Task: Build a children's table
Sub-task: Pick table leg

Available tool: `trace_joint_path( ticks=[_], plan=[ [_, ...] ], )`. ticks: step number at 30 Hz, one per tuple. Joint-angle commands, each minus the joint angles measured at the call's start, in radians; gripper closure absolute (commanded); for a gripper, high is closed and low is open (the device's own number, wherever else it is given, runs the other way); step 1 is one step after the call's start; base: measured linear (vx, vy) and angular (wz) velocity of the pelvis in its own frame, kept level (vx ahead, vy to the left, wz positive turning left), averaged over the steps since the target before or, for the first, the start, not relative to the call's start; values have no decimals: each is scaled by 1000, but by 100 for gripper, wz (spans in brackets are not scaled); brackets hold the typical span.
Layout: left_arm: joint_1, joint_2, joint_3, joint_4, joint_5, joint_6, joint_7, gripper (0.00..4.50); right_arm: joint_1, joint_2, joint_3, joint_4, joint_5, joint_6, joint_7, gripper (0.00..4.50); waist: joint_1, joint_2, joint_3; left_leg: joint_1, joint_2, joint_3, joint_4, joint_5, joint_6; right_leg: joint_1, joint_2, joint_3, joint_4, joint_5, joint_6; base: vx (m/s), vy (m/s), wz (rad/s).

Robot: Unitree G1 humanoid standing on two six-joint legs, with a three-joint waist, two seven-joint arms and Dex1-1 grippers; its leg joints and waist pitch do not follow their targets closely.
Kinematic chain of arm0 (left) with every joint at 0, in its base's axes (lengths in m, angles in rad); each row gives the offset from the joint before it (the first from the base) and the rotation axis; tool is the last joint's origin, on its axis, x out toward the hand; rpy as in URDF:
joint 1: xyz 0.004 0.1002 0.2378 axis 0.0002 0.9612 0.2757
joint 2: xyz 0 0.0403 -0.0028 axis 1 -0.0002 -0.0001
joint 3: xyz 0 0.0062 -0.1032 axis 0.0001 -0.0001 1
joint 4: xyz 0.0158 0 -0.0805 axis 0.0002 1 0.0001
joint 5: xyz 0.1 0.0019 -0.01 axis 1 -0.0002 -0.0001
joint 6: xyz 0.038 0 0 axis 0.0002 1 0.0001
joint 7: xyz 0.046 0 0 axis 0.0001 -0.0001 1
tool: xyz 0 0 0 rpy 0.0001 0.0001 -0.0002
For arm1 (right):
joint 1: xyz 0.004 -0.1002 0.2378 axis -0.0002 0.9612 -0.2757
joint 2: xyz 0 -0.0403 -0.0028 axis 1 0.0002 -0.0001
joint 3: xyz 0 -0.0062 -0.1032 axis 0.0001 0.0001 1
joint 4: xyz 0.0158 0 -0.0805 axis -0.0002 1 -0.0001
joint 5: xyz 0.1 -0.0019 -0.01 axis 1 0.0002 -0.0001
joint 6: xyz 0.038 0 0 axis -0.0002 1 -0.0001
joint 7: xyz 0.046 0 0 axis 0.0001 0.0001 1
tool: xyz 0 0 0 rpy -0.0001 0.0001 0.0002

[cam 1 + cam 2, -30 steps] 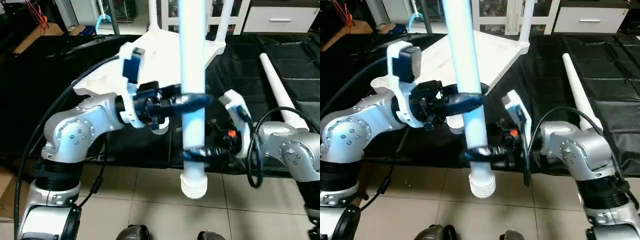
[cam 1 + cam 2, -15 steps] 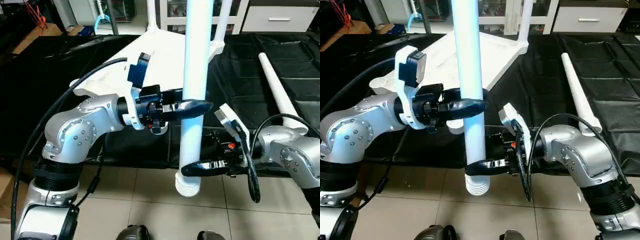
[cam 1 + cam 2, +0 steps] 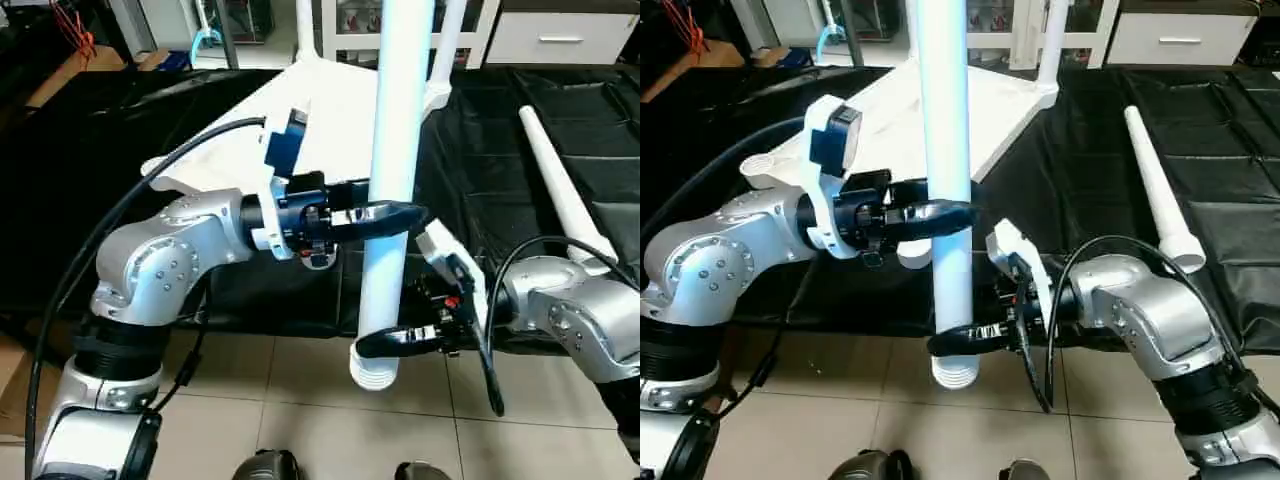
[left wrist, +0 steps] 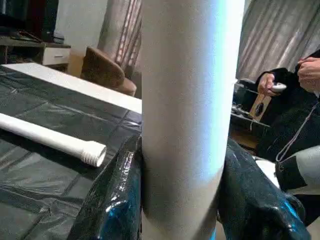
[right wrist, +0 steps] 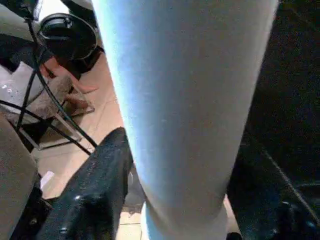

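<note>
I hold a long white table leg [image 3: 397,130] nearly upright in front of me, its threaded end [image 3: 372,372] pointing down over the floor. My left gripper [image 3: 388,214] is shut on the leg's middle; both black fingers [image 4: 117,200] press its sides. My right gripper [image 3: 388,340] is shut on the leg just above the thread, a finger [image 5: 95,190] on each side. The white tabletop [image 3: 300,115] lies underside up behind the leg on the black cloth. Two legs [image 3: 447,40] stand in its far corners. A loose leg [image 3: 560,190] lies to the right.
The black cloth covers the work table [image 3: 90,190], whose front edge runs just behind my grippers. Tiled floor [image 3: 290,400] lies below the held leg. A person holding a controller [image 4: 280,87] sits off to the side. A white drawer unit [image 3: 560,35] stands at the back.
My right gripper has closed in from wide open onto the leg's lower end. The leg has swung more upright and shifted slightly right, with the left gripper keeping its hold.
</note>
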State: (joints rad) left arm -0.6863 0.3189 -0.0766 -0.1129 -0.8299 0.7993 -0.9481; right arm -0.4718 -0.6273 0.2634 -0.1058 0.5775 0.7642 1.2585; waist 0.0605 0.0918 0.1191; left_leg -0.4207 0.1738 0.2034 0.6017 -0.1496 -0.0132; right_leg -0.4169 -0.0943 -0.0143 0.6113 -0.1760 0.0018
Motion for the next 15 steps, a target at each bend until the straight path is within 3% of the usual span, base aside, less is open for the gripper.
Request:
trace_joint_path(
  ticks=[1,6,15],
  plan=[
    [-24,7,8,-2,14,-20,1,277,2,0,11,-8,-9,-12,-2,215,2,-26,-87,40,40,-23,-66,-191,55,41,-35,17,-66,-211,-240,0,0,0],
    [-25,4,11,0,20,-21,3,277,0,3,12,1,-18,-20,-6,245,2,-25,-87,41,39,-23,-66,-196,56,42,-34,16,-66,-213,-242,0,0,0],
    [-23,14,14,3,45,-34,21,277,5,27,-2,12,-18,-38,-21,258,2,-23,-89,42,39,-24,-66,-204,50,42,-34,15,-66,-210,-243,0,0,0]
  ],
)
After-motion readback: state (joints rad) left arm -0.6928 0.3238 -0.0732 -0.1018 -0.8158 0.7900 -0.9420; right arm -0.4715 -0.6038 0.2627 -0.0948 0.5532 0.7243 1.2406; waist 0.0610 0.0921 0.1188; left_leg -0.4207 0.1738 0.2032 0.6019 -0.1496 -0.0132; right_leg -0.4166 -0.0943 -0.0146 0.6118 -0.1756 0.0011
